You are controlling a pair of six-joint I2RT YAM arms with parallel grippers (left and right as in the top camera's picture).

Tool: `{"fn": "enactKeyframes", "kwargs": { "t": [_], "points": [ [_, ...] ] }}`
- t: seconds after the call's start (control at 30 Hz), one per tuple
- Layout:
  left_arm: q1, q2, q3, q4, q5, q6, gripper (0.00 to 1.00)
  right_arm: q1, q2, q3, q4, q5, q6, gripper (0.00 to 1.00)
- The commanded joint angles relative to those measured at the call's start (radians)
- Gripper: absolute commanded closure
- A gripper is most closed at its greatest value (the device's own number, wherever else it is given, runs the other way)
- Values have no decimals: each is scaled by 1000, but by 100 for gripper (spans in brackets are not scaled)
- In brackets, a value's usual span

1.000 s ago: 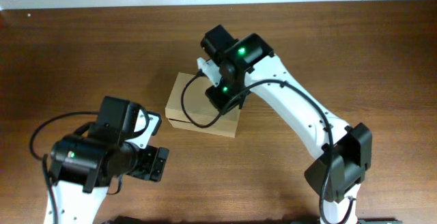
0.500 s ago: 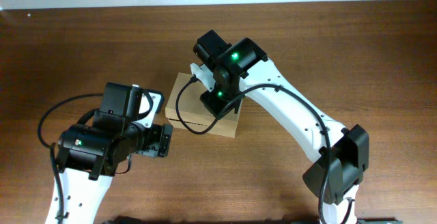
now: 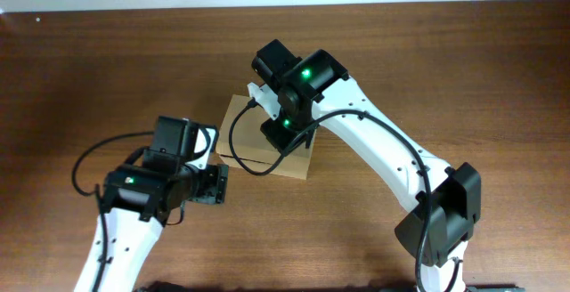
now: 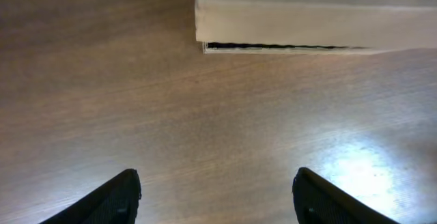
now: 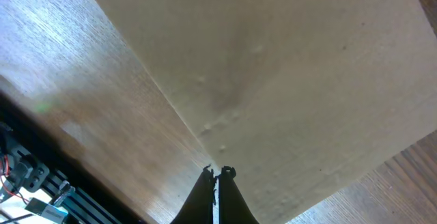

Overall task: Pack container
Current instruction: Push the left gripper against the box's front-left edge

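Note:
The container [image 3: 248,138] is a plain tan cardboard box with its lid down, standing at the middle of the table. My right gripper [image 3: 283,133] hangs over its top. In the right wrist view its shut fingertips [image 5: 217,173] rest at the edge of the container's lid [image 5: 287,80], holding nothing. My left gripper [image 3: 215,185] hangs well above the table near the container's left front corner. In the left wrist view its two fingers [image 4: 116,198] stand wide apart over bare wood, with the container's side [image 4: 314,16] a short way ahead.
The brown wooden table [image 3: 463,69] runs to a pale wall edge at the back. A black cable [image 3: 233,145] from the right arm loops across the container's top. The right arm's base [image 3: 441,221] stands at the front right.
My left arm has swung right and forward, bringing its gripper close to the container's left front corner, and its jaws have narrowed a little. The right gripper shifted slightly left, then held still.

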Motion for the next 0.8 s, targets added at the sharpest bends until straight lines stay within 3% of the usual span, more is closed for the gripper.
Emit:
{"fn": "enactKeyframes", "kwargs": {
  "t": [0.0, 0.43, 0.77],
  "points": [
    [-3, 0, -41, 37, 1, -27, 28, 6, -7, 0, 2, -13, -10, 96],
    [-3, 0, -134, 184, -11, -26, 28, 5, -11, 39, -2, -13, -10, 96],
    [-3, 0, -240, 194, -11, -27, 28, 5, -11, 87, -8, -12, -10, 96]
  ]
}}
